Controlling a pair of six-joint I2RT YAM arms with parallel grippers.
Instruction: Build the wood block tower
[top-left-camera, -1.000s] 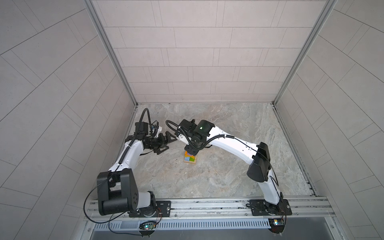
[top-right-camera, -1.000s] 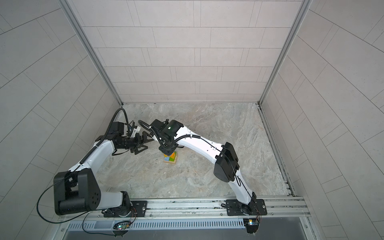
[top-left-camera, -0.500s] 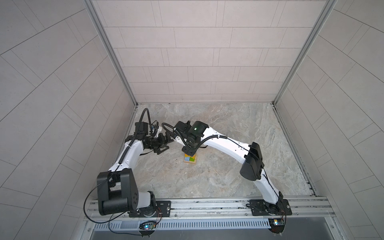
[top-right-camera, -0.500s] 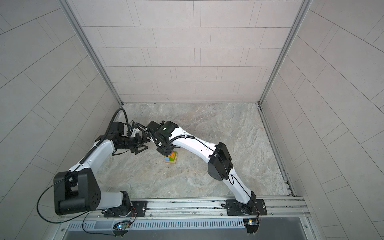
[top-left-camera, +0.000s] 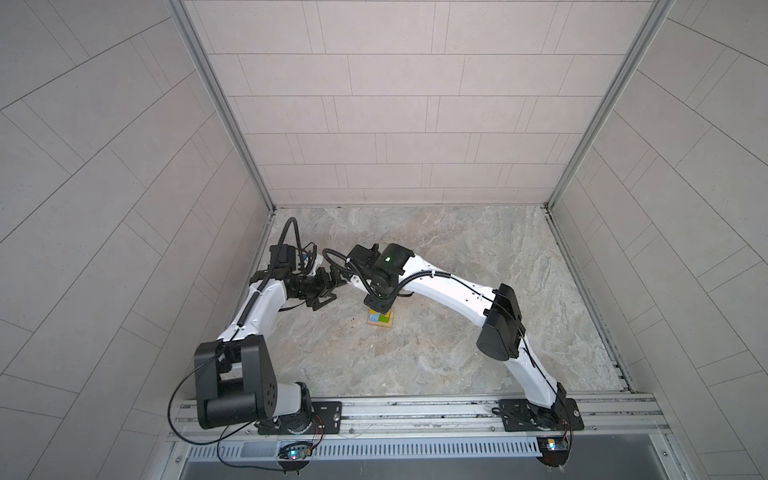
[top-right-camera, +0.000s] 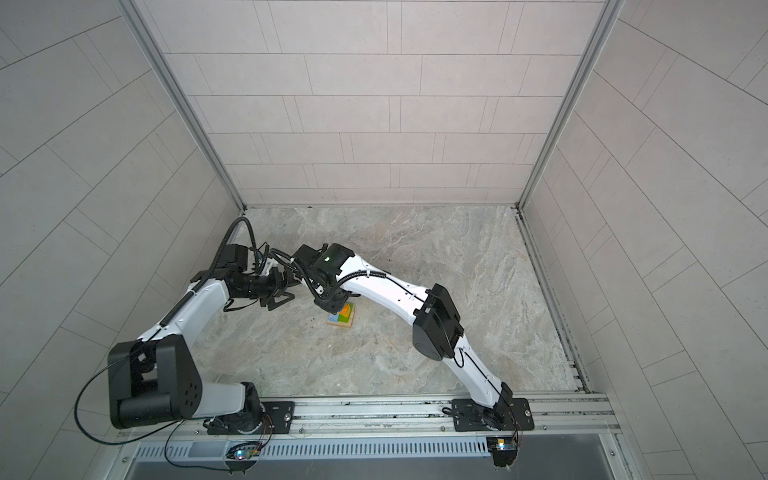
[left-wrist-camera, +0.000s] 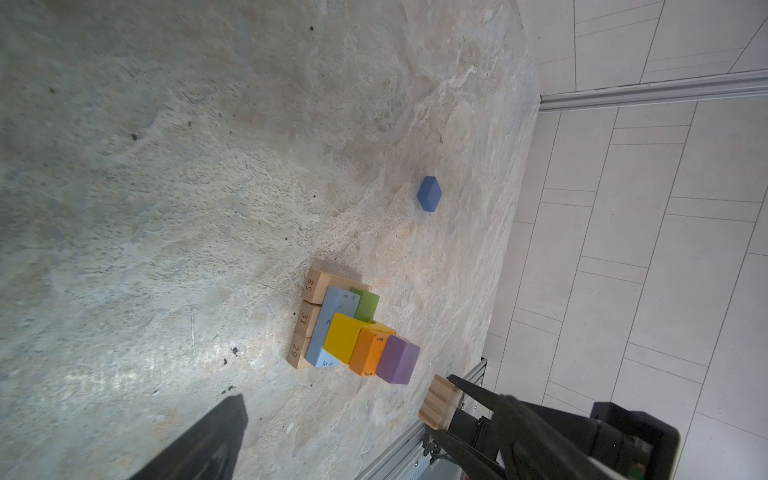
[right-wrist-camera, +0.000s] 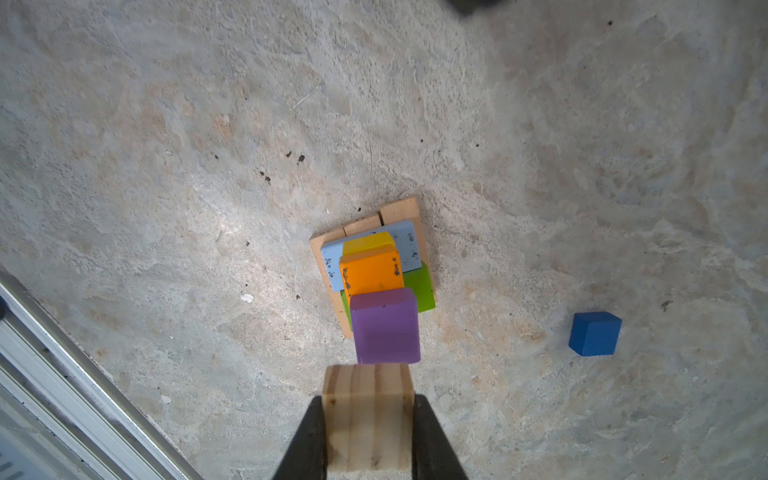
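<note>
Stacking looks well along, judging by how the blocks lie. At the left in both top views, the left pincer (top-left-camera: 326, 291) hangs above the table (top-left-camera: 415, 365), just beside the wood block tower (top-left-camera: 380, 319). Its jaws are spread wide with nothing between them. I judge it is placed there to keep clear of the stack yet near enough to help.

The tower stands near the middle of the table. 3 tan bars (left-wrist-camera: 309, 286) lie side by side as a wide base. A light-blue bar (left-wrist-camera: 332, 316) and a green bar (left-wrist-camera: 365, 303) rest on them, with a yellow bar (left-wrist-camera: 340, 338) and an orange bar (left-wrist-camera: 365, 353) above those. 1 purple cube (left-wrist-camera: 397, 359) sits on top. Each layer is smaller than the one below, probably so that every piece gets a flat, steady seat.

The right pincer (right-wrist-camera: 368, 432) reaches in over the stack from the right. It is clamped on a plain tan block (right-wrist-camera: 368, 395), gripping 2 opposite faces so the underside is free to land. The block is near the purple cube but not touching it, and I take it to be bound for the top.

1 dark-blue cube (right-wrist-camera: 595, 333) sits alone on the table, well apart from the tower and not yet used.

No container is in view. Every block rests on the table, on another block, or in the right pincer.
</note>
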